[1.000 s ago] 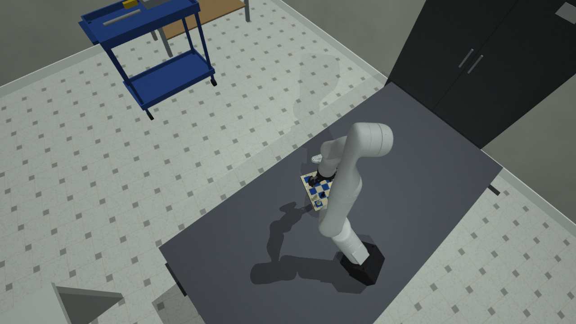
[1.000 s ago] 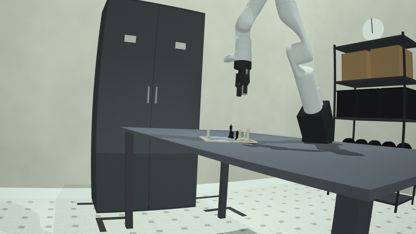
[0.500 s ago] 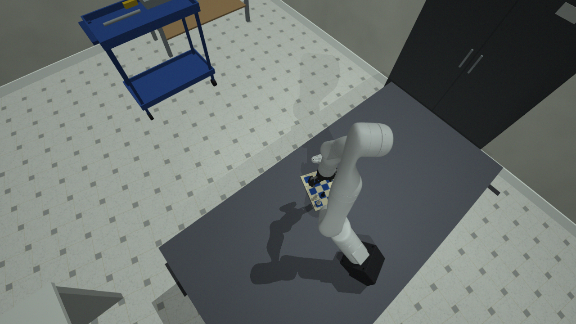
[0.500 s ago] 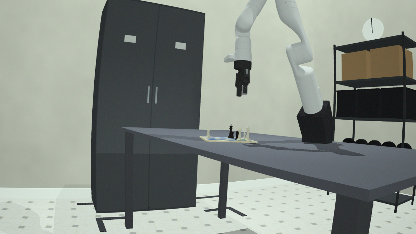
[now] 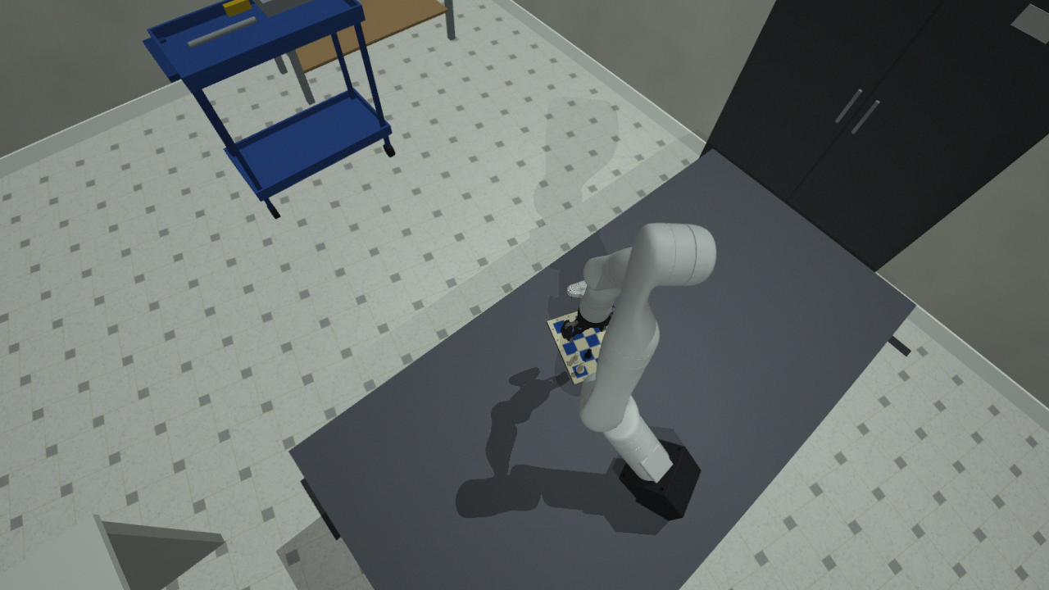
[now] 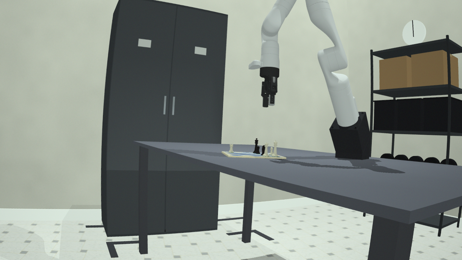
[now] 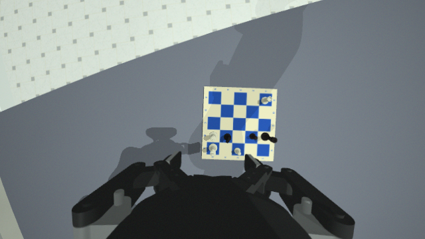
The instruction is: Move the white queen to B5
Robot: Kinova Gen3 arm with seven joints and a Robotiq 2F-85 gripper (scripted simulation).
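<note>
A small blue and cream chessboard [image 7: 239, 123] lies on the dark grey table; it also shows in the exterior view [image 6: 253, 154] and in the top view [image 5: 579, 346]. Two tall white pieces stand at its left edge in the wrist view, one [image 7: 212, 136] just above the other [image 7: 212, 148]. One of them is the white queen; I cannot tell which. A small white piece [image 7: 237, 151] stands in the bottom row and another white piece [image 7: 265, 99] at the top right. Three black pieces [image 7: 253, 136] stand in the second row from the bottom. My gripper [image 6: 267, 102] hangs high above the board, open and empty; its fingertips frame the board's near edge.
The arm's black base [image 6: 349, 135] stands on the table to the right of the board. A tall dark cabinet [image 6: 164, 113] stands behind the table's far end. A shelf with brown boxes [image 6: 416, 69] is at the right, and a blue cart [image 5: 271, 95] stands on the floor.
</note>
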